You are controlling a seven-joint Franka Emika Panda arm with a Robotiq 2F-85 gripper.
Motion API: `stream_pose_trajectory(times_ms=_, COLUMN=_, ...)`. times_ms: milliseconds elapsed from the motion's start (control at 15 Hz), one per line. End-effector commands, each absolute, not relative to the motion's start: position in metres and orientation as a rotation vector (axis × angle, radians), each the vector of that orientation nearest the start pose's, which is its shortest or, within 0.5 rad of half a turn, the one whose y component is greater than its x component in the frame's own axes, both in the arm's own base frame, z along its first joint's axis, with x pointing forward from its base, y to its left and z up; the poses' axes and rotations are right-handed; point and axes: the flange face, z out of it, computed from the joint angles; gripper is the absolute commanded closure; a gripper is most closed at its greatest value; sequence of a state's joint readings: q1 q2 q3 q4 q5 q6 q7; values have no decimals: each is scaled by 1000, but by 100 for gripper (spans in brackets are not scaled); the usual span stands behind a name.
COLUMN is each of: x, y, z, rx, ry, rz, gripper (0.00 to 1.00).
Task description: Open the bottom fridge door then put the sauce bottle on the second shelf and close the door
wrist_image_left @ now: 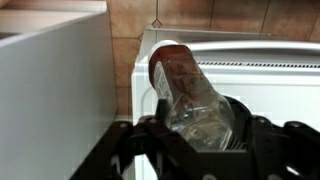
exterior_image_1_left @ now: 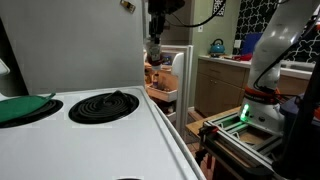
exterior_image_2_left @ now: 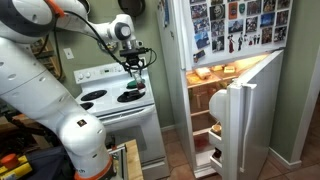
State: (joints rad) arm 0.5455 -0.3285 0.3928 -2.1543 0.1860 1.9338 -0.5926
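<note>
The hand (wrist_image_left: 195, 125) is clamped on the sauce bottle (wrist_image_left: 185, 90). In the wrist view its dark fingers (wrist_image_left: 130, 140) press the clear glass from both sides, and the reddish end of the bottle points away from the camera. The bottle hangs roughly vertical in these views.

In an exterior view the hand (exterior_image_2_left: 135, 72) hangs clear above the white stove surface (exterior_image_2_left: 105, 102), over the edge nearest the fridge. It is closer to the front corner of that edge. A green dish (exterior_image_2_left: 130, 96) lies on the surface below and beside it.

The bottom fridge door (exterior_image_2_left: 245, 120) stands swung open with its white inner side showing, and the lit shelves (exterior_image_2_left: 205, 100) are exposed.

So the first step looks done, and the one in hand is carrying the bottle to the fridge. The next move calls for taking the bottle off the fridge-side edge of the surface and around the fridge's grey side wall (exterior_image_1_left: 80, 45). It then has to go into the opening at the height of the second shelf, staying clear of the open door and of the food already stored there. Release should wait until the base sits flat.
</note>
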Motion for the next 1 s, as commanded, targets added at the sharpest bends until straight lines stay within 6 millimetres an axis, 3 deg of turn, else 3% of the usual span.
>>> stream_pose_trajectory(times_ms=0, x=257, y=360, z=533, rx=-2529, ry=-1987, rz=3, gripper=64)
stream_pose_trajectory(times_ms=467, x=278, y=319, z=485, rx=-2781, ry=-1790, rz=141, gripper=64)
stream_pose_trajectory(times_ms=533, x=279, y=330, z=495, rx=-2717, ry=-1835, rz=161, gripper=39)
stream_pose_trajectory(times_ms=667, x=282, y=324, z=485, rx=-2743, ry=-1803, rz=182, gripper=39)
stream_pose_trajectory(times_ms=933, x=282, y=323, z=483, rx=-2750, ry=-1794, rz=185, gripper=39)
